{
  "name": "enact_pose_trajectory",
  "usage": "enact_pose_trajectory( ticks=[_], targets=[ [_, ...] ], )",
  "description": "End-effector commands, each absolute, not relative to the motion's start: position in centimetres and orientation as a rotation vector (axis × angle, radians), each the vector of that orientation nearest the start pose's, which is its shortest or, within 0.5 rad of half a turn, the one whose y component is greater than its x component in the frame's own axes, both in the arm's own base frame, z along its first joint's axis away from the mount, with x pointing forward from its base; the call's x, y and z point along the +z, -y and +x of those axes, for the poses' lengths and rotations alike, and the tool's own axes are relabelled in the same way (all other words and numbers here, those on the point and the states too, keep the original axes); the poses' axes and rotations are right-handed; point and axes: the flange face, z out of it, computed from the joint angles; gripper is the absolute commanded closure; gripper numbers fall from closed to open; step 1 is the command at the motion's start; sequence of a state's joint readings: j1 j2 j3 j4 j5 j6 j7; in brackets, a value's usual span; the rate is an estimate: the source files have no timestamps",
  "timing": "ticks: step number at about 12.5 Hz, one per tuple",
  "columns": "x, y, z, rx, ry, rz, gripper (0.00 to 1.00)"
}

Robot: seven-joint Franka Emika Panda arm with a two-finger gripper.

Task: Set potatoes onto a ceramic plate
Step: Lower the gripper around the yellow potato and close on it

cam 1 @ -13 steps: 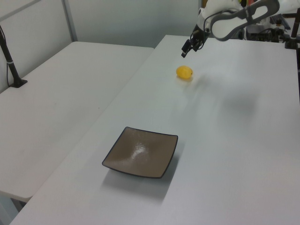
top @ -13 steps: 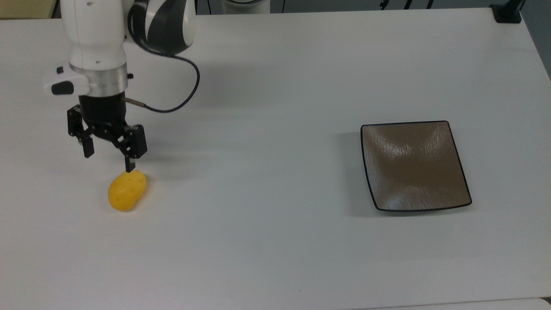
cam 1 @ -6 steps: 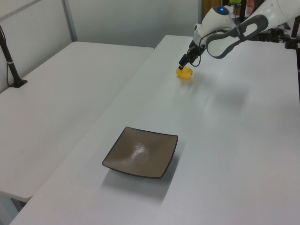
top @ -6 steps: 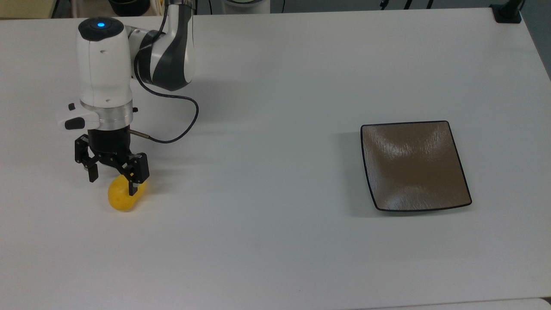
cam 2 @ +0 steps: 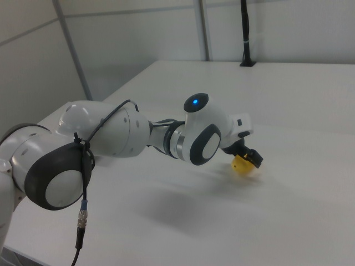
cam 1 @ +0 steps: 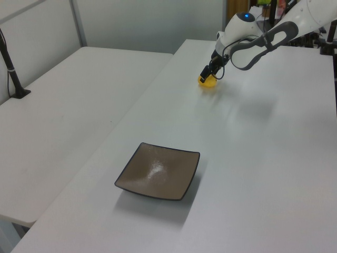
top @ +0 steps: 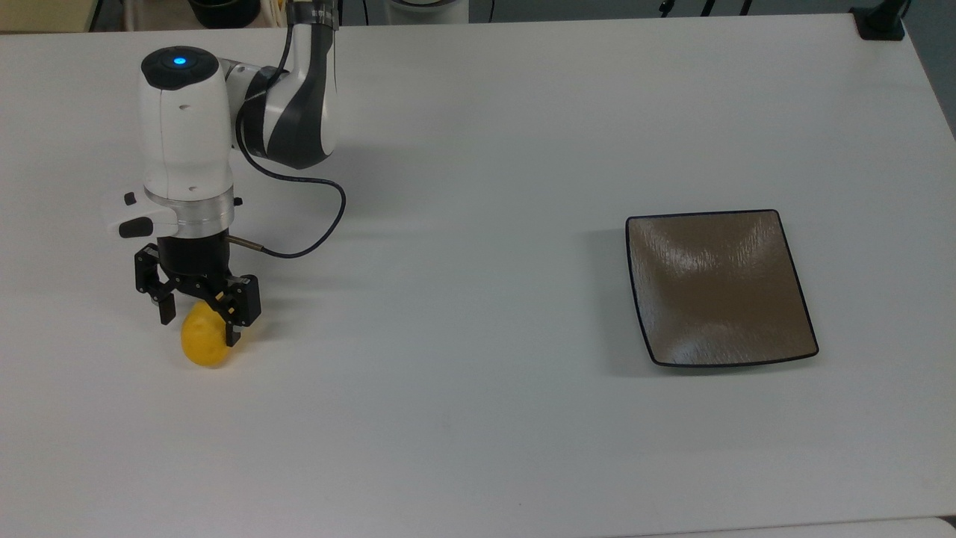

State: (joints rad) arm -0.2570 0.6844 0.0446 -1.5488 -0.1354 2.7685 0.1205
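The yellow potato point(top: 202, 343) lies on the white table at the top view's left. My gripper point(top: 199, 323) is down over it, open, one black finger on each side of the lump, which partly hides its upper half. The left view shows the potato point(cam 1: 208, 82) at the far end of the table under the gripper point(cam 1: 210, 75). From the right view the potato point(cam 2: 243, 165) peeks out beneath the gripper point(cam 2: 250, 158). The square brown ceramic plate point(top: 721, 288) sits empty far off at the top view's right, and near the front in the left view point(cam 1: 158, 171).
A black clamp post point(top: 881, 22) stands at the table's back right corner in the top view. A second white table point(cam 1: 68, 100) adjoins at the left view's left, with a black post point(cam 1: 13, 74) on it. A wide stretch of bare tabletop separates potato and plate.
My gripper came down from above and behind the potato until its fingers straddle it. The potato has shifted slightly toward the top view's left. The plate has not moved.
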Motion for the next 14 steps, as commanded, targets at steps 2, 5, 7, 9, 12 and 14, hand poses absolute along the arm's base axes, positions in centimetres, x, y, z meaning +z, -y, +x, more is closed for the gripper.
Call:
enact_pose_trajectory(
  ticks=[2,5,7,9,12,14],
  targets=[
    [30.5,15.9,73.4,-0.869,-0.296,-3.116,0.54],
    [30.4,16.2,73.3,-0.864,-0.308,-3.116,0.69],
    [30.9,16.4,73.3,-0.873,-0.327,-3.106,0.68],
    [32.7,16.3,73.2,-0.892,-0.329,-3.101,0.68],
    [35.3,15.3,73.3,-0.919,-0.371,-3.063,0.67],
    [36.9,13.8,73.3,-0.876,-0.384,-3.056,0.65]
  ],
)
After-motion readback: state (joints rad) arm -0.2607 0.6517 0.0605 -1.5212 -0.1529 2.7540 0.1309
